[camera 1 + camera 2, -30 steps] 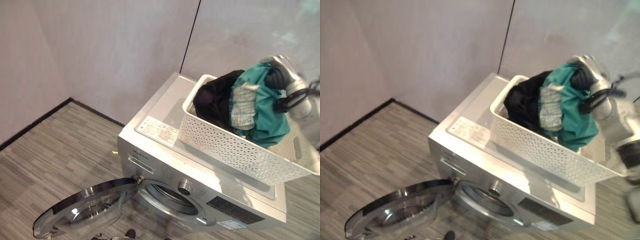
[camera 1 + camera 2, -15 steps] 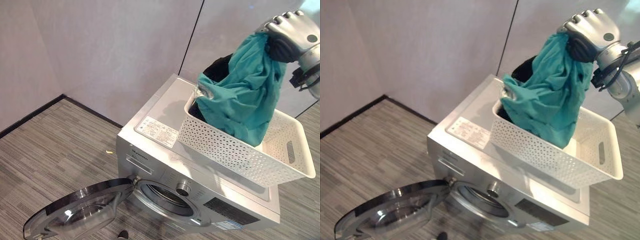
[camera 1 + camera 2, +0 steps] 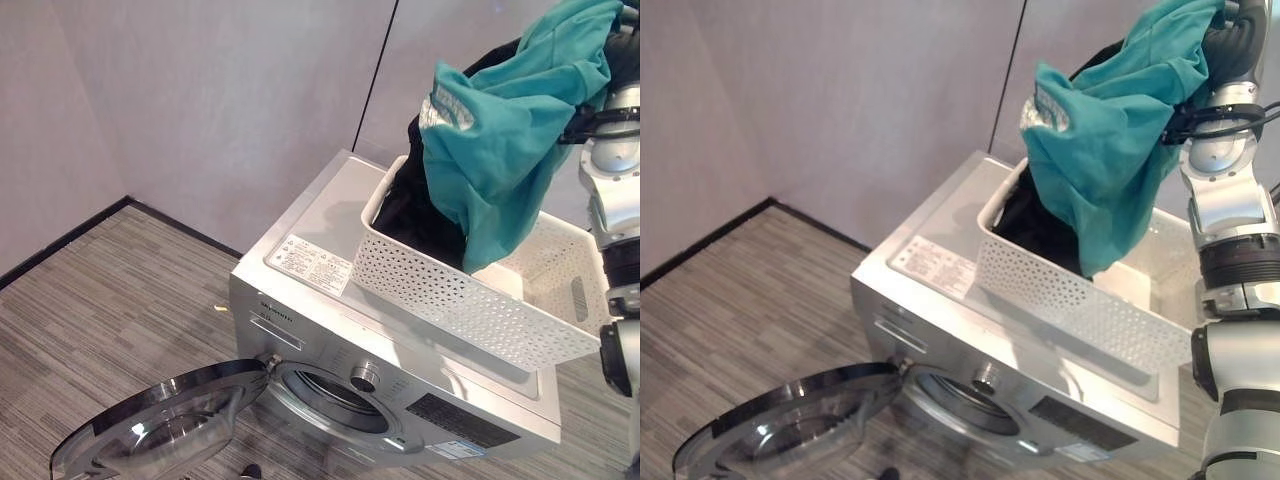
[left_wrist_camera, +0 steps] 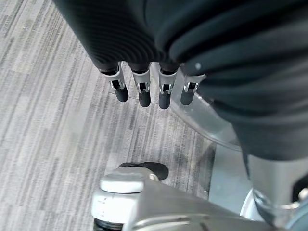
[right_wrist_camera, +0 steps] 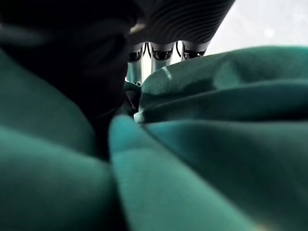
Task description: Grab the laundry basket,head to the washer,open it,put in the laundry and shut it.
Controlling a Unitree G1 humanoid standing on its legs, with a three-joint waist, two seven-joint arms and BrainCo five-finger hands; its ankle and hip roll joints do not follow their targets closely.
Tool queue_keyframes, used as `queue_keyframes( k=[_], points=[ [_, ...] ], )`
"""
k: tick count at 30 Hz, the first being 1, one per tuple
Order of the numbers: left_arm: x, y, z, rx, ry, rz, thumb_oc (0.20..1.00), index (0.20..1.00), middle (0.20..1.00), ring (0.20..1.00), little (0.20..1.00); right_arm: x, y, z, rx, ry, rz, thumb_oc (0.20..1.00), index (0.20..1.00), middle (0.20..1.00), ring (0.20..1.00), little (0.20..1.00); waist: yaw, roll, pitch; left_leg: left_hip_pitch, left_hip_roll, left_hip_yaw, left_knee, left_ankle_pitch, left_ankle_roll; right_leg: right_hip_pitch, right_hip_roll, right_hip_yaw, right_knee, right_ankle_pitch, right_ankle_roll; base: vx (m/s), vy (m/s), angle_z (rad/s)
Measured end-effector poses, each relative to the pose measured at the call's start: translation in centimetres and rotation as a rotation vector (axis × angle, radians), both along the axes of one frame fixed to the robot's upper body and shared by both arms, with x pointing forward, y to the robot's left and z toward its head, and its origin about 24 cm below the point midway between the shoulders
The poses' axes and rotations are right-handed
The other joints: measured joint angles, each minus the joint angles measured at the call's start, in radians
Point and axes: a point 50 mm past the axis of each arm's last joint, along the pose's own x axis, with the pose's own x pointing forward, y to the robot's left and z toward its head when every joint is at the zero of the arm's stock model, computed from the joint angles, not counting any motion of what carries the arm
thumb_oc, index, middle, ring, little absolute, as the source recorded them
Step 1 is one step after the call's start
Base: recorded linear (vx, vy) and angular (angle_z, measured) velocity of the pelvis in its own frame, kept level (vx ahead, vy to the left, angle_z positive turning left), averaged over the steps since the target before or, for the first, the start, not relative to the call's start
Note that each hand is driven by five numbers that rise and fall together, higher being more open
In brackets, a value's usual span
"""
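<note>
Soft even light, blurred wrist close-ups

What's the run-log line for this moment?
right hand: lifting teal garment | black garment: partly in basket | washer door: open | left hand: idle

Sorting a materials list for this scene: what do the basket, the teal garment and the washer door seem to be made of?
Basket: looks like white moulded plastic, matte, its walls pierced with even small holes. Teal garment: soft knit cloth, probably jersey; it hangs in limp folds. Washer door: a shiny black rim, plastic or glass, around a clear pane that mirrors light.
</note>
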Motion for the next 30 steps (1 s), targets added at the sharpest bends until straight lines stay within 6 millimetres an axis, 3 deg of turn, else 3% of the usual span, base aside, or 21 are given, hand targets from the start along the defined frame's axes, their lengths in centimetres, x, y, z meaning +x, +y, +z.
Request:
queue_keyframes(
  k=[7,12,17,24,30],
  points=[
    [0.0,-0.6,-0.2,0.006,-0.018,0.042,1.0,1.0,1.0,1.0,1.0,0.0,1.3,0.3,0.286,-0.131,0.183,0.2,0.2,0.2,0.2,0.2,0.004,0.016,-0.024,-0.002,0.0,-0.002,0.0,0.0,0.0,-0.001,0.0,-0.002,0.0,0.0,0.0,0.0,0.004,0.0],
    [-0.2,-0.6,-0.2,0.009,-0.027,0.071,1.0,1.0,1.0,1.0,1.0,-1.2,0.4,1.6,0.425,-0.294,0.217,0.2,0.2,0.2,0.2,0.2,0.006,0.016,-0.026,-0.007,-0.001,-0.005,0.0,0.0,0.0,-0.003,-0.001,-0.007,0.0,0.0,0.0,0.01,0.001,0.02],
    [-1.0,-0.8,-0.3,0.018,-0.004,0.051,1.0,1.0,1.0,1.0,1.0,-2.0,0.5,4.3,0.486,-0.419,0.243,0.2,0.2,0.2,0.2,0.2,0.007,0.033,-0.039,-0.016,-0.002,-0.01,0.0,0.0,0.001,-0.01,-0.001,-0.011,0.0,0.0,0.0,0.0,0.001,0.01],
    [-1.5,-1.4,-0.5,0.014,0.006,0.047,1.0,1.0,1.0,1.0,1.0,-3.7,-0.5,5.9,0.606,-0.603,0.199,0.2,0.2,0.2,0.2,0.2,0.014,0.036,-0.04,-0.017,-0.002,-0.012,0.0,0.0,0.0,-0.01,-0.002,-0.013,0.0,-0.002,0.001,0.0,0.0,0.0],
    [-0.9,-1.6,-0.5,0.017,-0.004,0.003,1.0,1.0,1.0,1.0,1.0,-3.2,-0.4,7.3,0.699,-0.626,0.254,0.2,0.2,0.2,0.2,0.2,0.023,0.041,-0.044,-0.017,-0.002,-0.011,0.0,0.0,0.0,-0.01,-0.001,-0.013,0.0,-0.002,0.001,0.0,0.0,0.0]
  ],
)
